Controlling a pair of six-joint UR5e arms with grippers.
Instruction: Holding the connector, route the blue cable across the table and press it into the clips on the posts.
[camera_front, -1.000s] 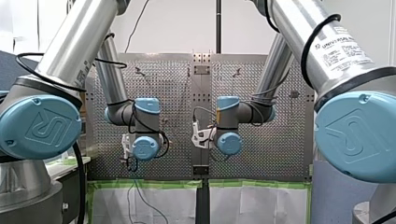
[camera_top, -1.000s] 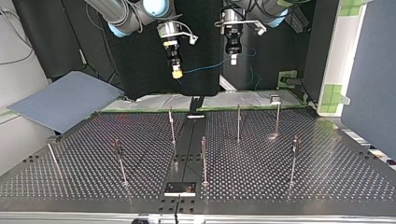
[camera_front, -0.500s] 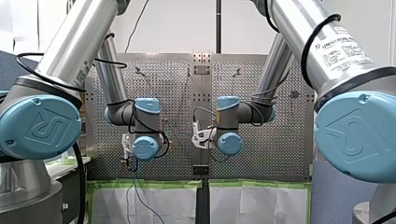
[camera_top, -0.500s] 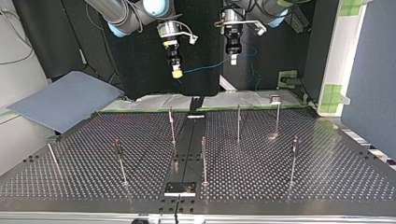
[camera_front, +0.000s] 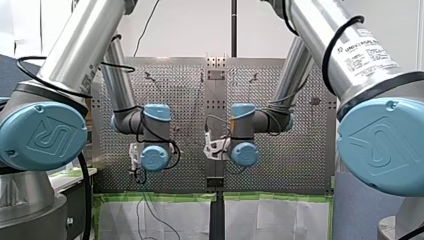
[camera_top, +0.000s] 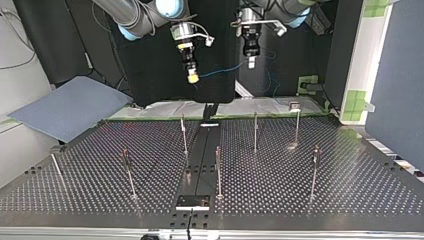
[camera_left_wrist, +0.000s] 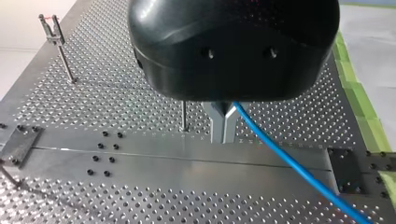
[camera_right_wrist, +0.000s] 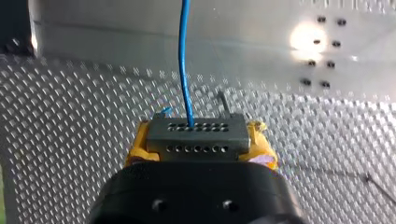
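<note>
In the top view both grippers hang high above the far edge of the perforated table (camera_top: 280, 185). My right gripper (camera_top: 192, 77), with yellow pads, is shut on a grey connector (camera_right_wrist: 197, 135), as the right wrist view shows. The blue cable (camera_top: 220, 71) runs from that connector across to my left gripper (camera_top: 251, 61). In the left wrist view its metal fingers (camera_left_wrist: 218, 122) are shut on the blue cable (camera_left_wrist: 289, 161), which trails away past them. Several thin posts (camera_top: 183, 135) stand on the table below, none touching the cable.
More posts stand at the top view's middle (camera_top: 218, 170), right (camera_top: 314, 170) and left (camera_top: 128, 170). A blue-grey sheet (camera_top: 70, 107) lies off the table at that view's left. A small black plate (camera_top: 193, 202) sits at the near edge. A clip-topped post (camera_left_wrist: 58, 51) shows beside my left gripper.
In the top view my left gripper has risen a little and my right gripper has shifted slightly to the right. The cable between them still hangs clear of the posts.
</note>
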